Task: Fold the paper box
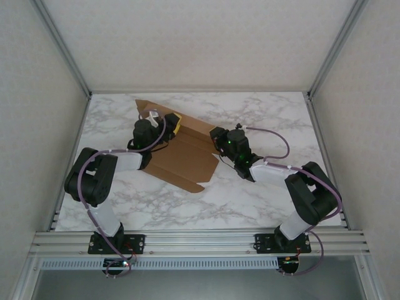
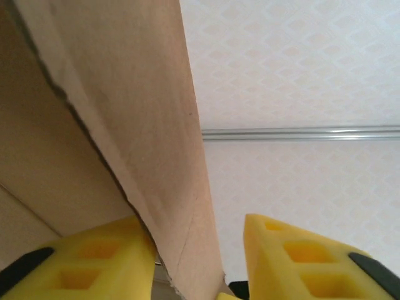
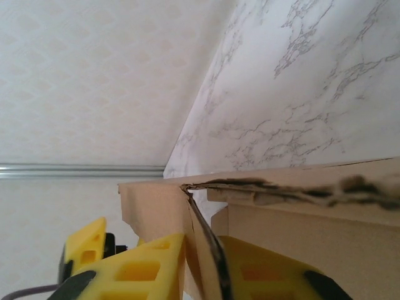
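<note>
The paper box (image 1: 187,156) is a brown cardboard piece lying partly folded on the marble table, with a wall raised along its far edge. My left gripper (image 1: 172,125) is at that raised wall's left part. In the left wrist view it (image 2: 195,228) stands open, and a cardboard flap (image 2: 125,112) rests against its left finger (image 2: 94,256) with a gap to the right one. My right gripper (image 1: 217,134) is at the box's right corner. In the right wrist view it (image 3: 203,244) is shut on an upright cardboard flap (image 3: 156,206).
The marble table (image 1: 269,112) is walled by white panels and aluminium posts (image 1: 322,69) at the back corners. A rail (image 1: 200,240) runs along the near edge where both arm bases are bolted. The other gripper's yellow finger (image 3: 87,247) appears beyond the flap.
</note>
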You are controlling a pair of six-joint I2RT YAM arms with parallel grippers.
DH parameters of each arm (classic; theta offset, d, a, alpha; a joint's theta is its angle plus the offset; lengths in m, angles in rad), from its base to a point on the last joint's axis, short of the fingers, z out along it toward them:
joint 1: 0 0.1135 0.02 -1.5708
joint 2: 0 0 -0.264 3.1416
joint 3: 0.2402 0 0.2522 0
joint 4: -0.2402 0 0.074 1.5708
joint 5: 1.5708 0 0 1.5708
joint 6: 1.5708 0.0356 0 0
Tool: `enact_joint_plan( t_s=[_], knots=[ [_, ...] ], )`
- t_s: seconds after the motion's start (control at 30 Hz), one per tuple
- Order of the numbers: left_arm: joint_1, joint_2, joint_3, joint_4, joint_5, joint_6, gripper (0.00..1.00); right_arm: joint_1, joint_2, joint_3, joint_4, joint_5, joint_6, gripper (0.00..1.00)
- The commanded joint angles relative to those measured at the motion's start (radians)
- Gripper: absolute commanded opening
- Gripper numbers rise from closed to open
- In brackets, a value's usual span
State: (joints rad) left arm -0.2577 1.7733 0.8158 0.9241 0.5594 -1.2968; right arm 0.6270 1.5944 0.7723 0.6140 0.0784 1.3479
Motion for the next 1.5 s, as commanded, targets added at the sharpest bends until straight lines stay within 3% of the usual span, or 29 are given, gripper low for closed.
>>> enact_joint_plan(
  t_s=[0.0,0.33,0.73,1.2,1.37,1.47],
  knots=[
    [0.044,-0.047,-0.011,0.059,0.12,0.031,0.57,-0.021,0.012,0.022,-0.023,-0.026,-0.044,0.19],
    [0.094,0.028,0.081,0.015,0.3,0.153,0.56,-0.036,0.031,0.039,-0.021,-0.09,-0.056,0.19],
    [0.114,0.075,0.095,-0.089,0.303,0.208,0.51,-0.049,0.032,0.05,-0.033,-0.115,-0.053,0.19],
    [0.142,0.13,0.175,-0.109,0.287,0.198,0.55,-0.051,0.042,0.051,-0.028,-0.148,-0.044,0.19],
    [0.145,0.163,0.219,-0.09,0.29,0.179,0.47,-0.05,0.049,0.053,-0.026,-0.167,-0.056,0.18],
    [0.145,0.17,0.21,-0.033,0.287,0.144,0.36,-0.052,0.053,0.062,-0.04,-0.184,-0.068,0.18]
  ],
)
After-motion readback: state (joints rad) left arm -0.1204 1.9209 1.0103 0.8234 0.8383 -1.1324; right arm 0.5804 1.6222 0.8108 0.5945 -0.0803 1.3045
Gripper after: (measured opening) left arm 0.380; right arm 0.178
